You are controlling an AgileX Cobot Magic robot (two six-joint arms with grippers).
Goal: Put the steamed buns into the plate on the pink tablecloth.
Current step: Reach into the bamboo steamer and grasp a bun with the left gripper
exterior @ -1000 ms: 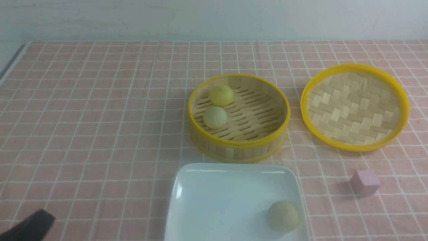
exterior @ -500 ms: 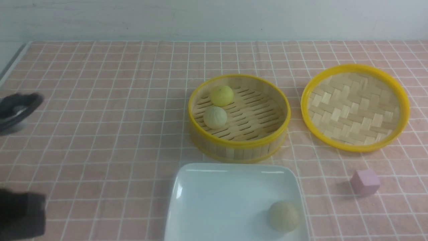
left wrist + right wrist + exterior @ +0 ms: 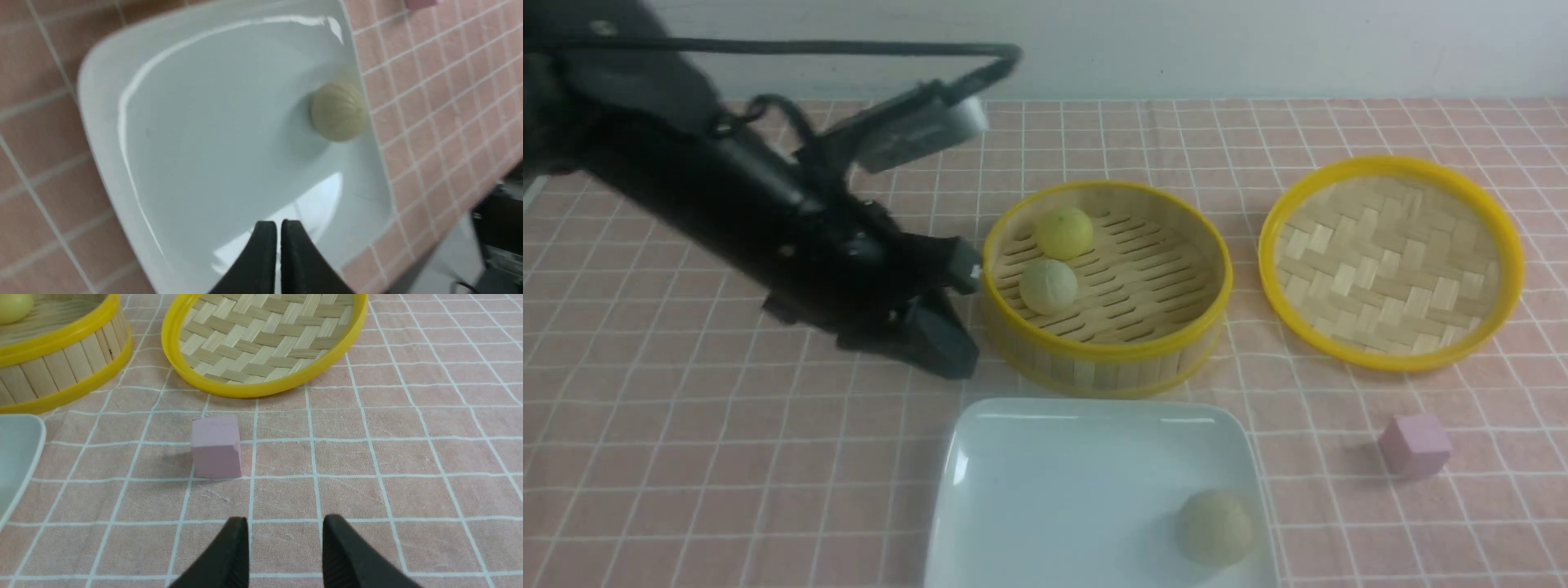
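Note:
Three steamed buns show. A yellow one (image 3: 1064,232) and a cream one (image 3: 1049,286) lie in the bamboo steamer (image 3: 1107,359). Another cream bun (image 3: 1214,527) lies just inside the right edge of the white plate (image 3: 1029,490) on the pink tablecloth (image 3: 686,457). My left gripper (image 3: 954,358) is shut and empty, just left of the steamer and behind the plate's left corner. In the left wrist view the gripper (image 3: 278,228) points over the plate (image 3: 204,143) and its bun (image 3: 338,111). My right gripper (image 3: 286,533) is open and empty, low over the cloth near the pink cube (image 3: 215,446).
The woven bamboo lid (image 3: 1388,261) lies upside down to the right of the steamer. The pink cube (image 3: 1414,443) sits right of the plate. The left arm's body and cable span the left half of the front view. The right wrist view shows the lid (image 3: 261,335) and the steamer wall (image 3: 61,359).
My left arm has swung in from the lower left edge, up and to the right, to the steamer's left side. The buns, plate, lid and cube have not moved.

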